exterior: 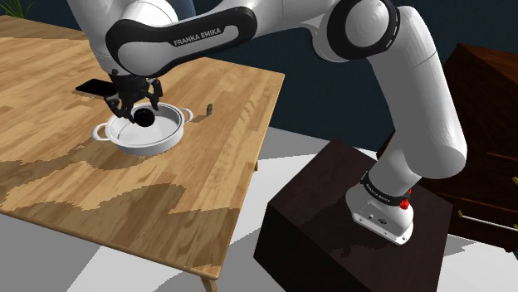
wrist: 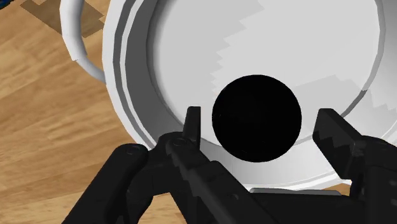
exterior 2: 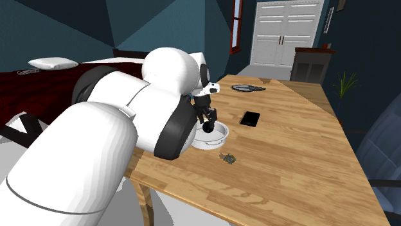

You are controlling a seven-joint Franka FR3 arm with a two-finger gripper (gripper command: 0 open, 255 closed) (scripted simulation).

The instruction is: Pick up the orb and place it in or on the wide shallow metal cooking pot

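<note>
Ball [exterior: 147, 117], black, sits between the gripper [wrist: 259, 116] fingers over the inside of the pot [exterior: 137, 150], a wide, shallow white one with side handles on the wood table [exterior: 207, 182]. Fingers are spread wide, with a gap on each side of the ball in the wrist view, so nothing is gripped. Can't tell if the ball rests on the pot floor or is just above it.

Risks, as a guess:
- A round ball on a smooth pan floor may roll toward the wall, and a shallow rim gives little margin if it drops from any height.
- Fingertips are at about rim height over the pot, so a sideways pull-out could clip the rim, shove the pot, or knock the ball.
- A straight lift looks safer.

A flat black phone [exterior: 93, 86] lies near the pot, and a small dark item [exterior: 210, 108] sits beside it on the other side; neither is touching it.

Writing: "FRANKA EMIKA" on the arm [exterior: 197, 36]. The band near the arm base is unreadable.
</note>
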